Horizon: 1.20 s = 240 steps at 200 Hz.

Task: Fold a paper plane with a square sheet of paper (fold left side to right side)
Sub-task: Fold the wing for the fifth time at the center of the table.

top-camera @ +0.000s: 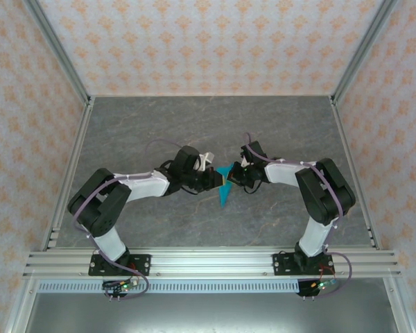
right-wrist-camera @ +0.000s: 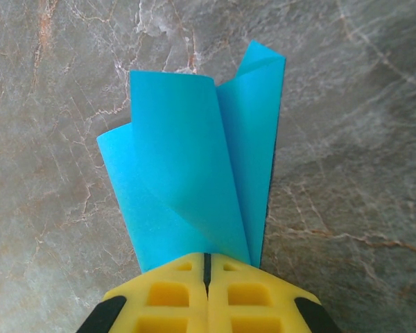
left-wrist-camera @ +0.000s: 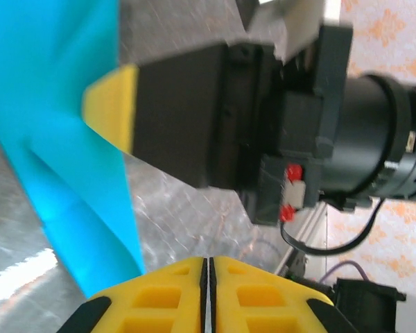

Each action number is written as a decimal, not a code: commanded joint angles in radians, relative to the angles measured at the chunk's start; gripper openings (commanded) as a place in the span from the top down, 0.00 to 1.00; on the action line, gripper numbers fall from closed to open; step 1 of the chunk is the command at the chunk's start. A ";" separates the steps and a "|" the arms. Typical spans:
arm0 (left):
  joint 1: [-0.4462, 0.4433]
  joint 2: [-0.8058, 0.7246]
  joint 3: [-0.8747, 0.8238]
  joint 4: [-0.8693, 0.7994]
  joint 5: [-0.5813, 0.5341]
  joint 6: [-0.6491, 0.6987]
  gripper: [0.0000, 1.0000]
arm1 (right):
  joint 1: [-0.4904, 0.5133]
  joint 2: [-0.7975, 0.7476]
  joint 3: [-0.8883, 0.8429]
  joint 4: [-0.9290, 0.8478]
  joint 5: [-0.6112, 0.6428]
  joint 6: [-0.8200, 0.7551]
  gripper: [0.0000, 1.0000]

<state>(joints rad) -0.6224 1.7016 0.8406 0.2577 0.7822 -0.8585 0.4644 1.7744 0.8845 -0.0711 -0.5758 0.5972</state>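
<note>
At table (top-camera: 159, 132) centre, paper plane (top-camera: 225, 191) lengthwise far-to-near, tip nearward, in clamped right gripper (right-wrist-camera: 206, 260); left gripper (left-wrist-camera: 206, 263) slightly open.

The grey table (top-camera: 159, 125) (veined like marble) has the folded blue paper (top-camera: 224, 191) over its middle.

We look down from above and behind the arm bases (top-camera: 121, 263) onto the whole counter (top-camera: 194, 125). Both wrist cameras sit close behind their yellow jaws (left looking sideways, right straight down onto marble), and all three views share the folded blue paper (top-camera: 225, 193).
</note>
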 commanded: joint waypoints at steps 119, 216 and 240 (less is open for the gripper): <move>-0.077 0.128 0.056 -0.041 -0.010 -0.040 0.89 | 0.000 0.072 -0.047 -0.117 0.094 -0.031 1.00; -0.077 0.170 0.035 -0.090 -0.057 -0.011 0.89 | 0.000 0.070 -0.038 -0.128 0.097 -0.037 1.00; -0.077 0.177 0.029 -0.089 -0.060 -0.011 0.89 | 0.001 0.071 -0.037 -0.130 0.096 -0.039 1.00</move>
<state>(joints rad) -0.6960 1.8603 0.8780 0.1940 0.7506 -0.8886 0.4644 1.7756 0.8848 -0.0715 -0.5762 0.5816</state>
